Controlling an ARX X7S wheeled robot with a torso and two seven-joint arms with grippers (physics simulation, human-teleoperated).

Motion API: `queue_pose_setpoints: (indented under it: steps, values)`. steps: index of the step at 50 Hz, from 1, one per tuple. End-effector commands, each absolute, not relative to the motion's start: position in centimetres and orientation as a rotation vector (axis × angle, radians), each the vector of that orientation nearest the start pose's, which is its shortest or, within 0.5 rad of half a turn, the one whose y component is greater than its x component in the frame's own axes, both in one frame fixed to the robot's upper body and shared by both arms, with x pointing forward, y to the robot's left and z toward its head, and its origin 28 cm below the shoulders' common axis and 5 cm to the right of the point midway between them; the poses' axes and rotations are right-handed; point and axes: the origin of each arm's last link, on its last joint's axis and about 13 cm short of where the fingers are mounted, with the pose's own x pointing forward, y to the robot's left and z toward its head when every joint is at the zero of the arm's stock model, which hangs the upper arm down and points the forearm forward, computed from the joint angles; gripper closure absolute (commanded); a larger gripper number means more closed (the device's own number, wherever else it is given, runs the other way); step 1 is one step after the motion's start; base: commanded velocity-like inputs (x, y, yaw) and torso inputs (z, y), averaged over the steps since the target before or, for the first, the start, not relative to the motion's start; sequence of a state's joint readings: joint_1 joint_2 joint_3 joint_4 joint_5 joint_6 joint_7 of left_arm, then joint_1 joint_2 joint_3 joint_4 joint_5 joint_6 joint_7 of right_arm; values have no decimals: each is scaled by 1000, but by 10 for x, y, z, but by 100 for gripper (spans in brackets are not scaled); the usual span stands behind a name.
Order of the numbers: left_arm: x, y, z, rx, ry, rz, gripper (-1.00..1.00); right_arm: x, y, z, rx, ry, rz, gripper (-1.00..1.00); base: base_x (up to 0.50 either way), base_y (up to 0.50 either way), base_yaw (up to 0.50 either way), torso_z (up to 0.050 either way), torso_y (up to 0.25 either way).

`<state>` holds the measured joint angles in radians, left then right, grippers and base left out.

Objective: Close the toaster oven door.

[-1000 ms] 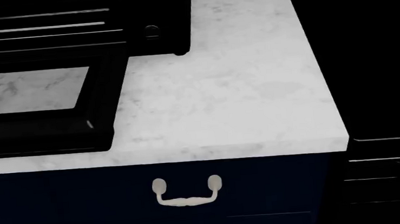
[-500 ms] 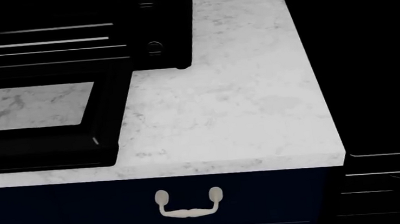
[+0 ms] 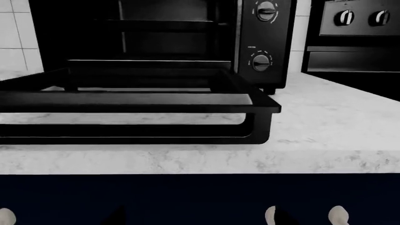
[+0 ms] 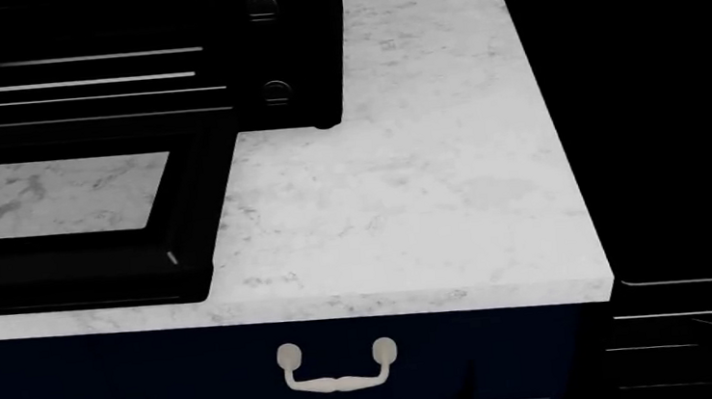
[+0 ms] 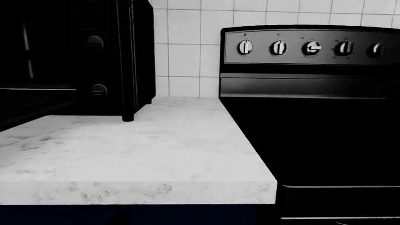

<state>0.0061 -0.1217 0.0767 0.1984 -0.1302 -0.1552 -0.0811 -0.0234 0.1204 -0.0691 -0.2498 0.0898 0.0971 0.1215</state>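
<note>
Cabinet front: dark navy drawer face (image 4: 153, 391) below the counter edge, nearest of all.
Drawer pull: pale, curved bail handle (image 4: 337, 367) with two round mounts, on that navy face.
Counter: white marbled stone countertop (image 4: 420, 194), square front corner at the right, bare across its right half.
Door: wide flat black rectangular frame with a large clear glass window (image 4: 55, 221) — swung fully down, lying level above the counter near its front edge, marble visible through the pane; in the left wrist view (image 3: 144, 101), front bar and right-hand corner raised off the stone, shadow beneath.
Toaster oven: boxy glossy black countertop oven (image 3: 187, 37) behind the open door, cavity exposed, thin metal racks (image 4: 86, 70) across it; on the left part of the counter, back by the tiled wall.
Knobs: round black dials (image 3: 261, 62) stacked down the oven's right panel, two in view.
Range: larger black stove (image 5: 306, 93) just beside the counter's right end, a row of silver knobs (image 5: 278, 47) along its back panel.
Wall: white square tiles (image 5: 184, 51) behind oven and stove.
Grippers: dark finger tips faintly visible at the bottom edge — the left gripper's set wide apart, open, nothing between them.
</note>
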Motion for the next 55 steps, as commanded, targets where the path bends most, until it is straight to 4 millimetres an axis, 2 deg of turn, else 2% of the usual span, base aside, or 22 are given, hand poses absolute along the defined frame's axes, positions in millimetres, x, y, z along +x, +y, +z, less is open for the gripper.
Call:
queue_pose_setpoints:
  steps: [1,8,11,14,16,22,27,30,33,39,55]
  values:
    - [218,232,84,23,-47,26,-100,204,-124,114,-81,-288,-75,-100,0,0,0,0,0]
    - [229,251,122,-24,-64,43,-100,206,-147,192,-159,-468,-144,-100,0,0,0,0,0]
    - [232,257,137,-4,-76,33,-100,201,-156,229,-197,-546,-158,-100,0,0,0,0,0]
    - [236,264,150,11,-75,30,-100,197,-163,254,-228,-598,-180,-100,0,0,0,0,0]
    - [239,269,163,23,-79,18,-100,192,-167,278,-263,-648,-203,-100,0,0,0,0,0]
    - [249,281,183,61,-90,6,-100,185,-180,320,-319,-718,-236,-100,0,0,0,0,0]
    - [252,288,200,73,-104,10,-100,153,-192,354,-324,-844,-332,-100,0,0,0,0,0]
    - [253,292,207,81,-107,18,-100,134,-189,363,-334,-887,-313,-100,0,0,0,0,0]
    - [253,294,213,92,-101,17,-100,123,-187,366,-337,-910,-335,-100,0,0,0,0,0]
    - [252,292,215,98,-93,-8,-100,121,-184,364,-336,-921,-326,-100,0,85,0,0,0]
    - [249,291,210,118,-97,-25,-100,121,-182,366,-352,-921,-303,-100,0,500,0,0,0]
